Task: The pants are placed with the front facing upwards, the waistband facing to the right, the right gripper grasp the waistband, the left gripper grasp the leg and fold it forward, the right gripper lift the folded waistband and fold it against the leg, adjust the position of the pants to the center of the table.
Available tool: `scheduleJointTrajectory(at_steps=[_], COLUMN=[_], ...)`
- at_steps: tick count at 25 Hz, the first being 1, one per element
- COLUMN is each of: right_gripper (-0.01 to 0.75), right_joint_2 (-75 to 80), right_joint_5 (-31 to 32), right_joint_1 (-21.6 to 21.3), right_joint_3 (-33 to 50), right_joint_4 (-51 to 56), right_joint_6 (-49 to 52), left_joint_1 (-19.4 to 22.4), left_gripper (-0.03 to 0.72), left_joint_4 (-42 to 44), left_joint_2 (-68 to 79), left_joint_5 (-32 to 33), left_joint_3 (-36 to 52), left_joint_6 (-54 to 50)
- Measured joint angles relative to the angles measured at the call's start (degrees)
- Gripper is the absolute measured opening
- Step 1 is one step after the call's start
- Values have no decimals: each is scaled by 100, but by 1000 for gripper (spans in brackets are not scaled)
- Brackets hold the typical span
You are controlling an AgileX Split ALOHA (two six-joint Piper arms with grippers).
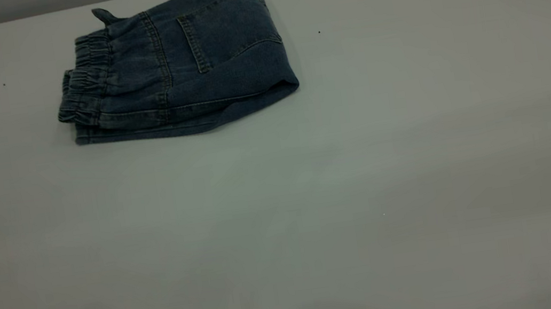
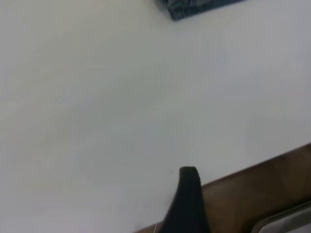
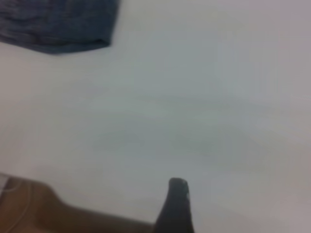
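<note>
The pants (image 1: 177, 66) lie folded on the table's (image 1: 345, 193) far left part, waistband (image 1: 85, 84) leftward, well apart from the left gripper (image 2: 188, 194) and right gripper (image 3: 176, 204) at the near edge, their finger spread impossible to tell

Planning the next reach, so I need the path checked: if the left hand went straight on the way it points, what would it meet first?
Likely only bare table. The pants lie farther ahead and off to one side of the left hand; depth is unclear.
</note>
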Motion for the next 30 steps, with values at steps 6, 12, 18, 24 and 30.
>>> scheduleJointTrajectory(at_steps=[6, 12, 18, 24, 30], right_gripper=[578, 578, 578, 578, 578], right_joint_2=[-134, -139, -139, -139, -139], right_joint_5=[-506, -606, -627, -631, -631], right_joint_1=[0, 0, 0, 0, 0], right_joint_3=[670, 952, 952, 952, 952], right_joint_4=[-264, -318, -323, -323, -323], right_joint_6=[0, 0, 0, 0, 0], left_joint_1=[0, 0, 0, 0, 0], left_gripper=[579, 579, 579, 579, 579], left_joint_4=[-5, -11, -29, -424, -1293], left_joint_2=[-941, -1607, -1696, -1703, -1709], left_joint_5=[0, -21, -28, -257, -264], left_joint_3=[733, 1235, 1436, 1574, 1591], left_joint_6=[0, -55, -369, -372, 705])
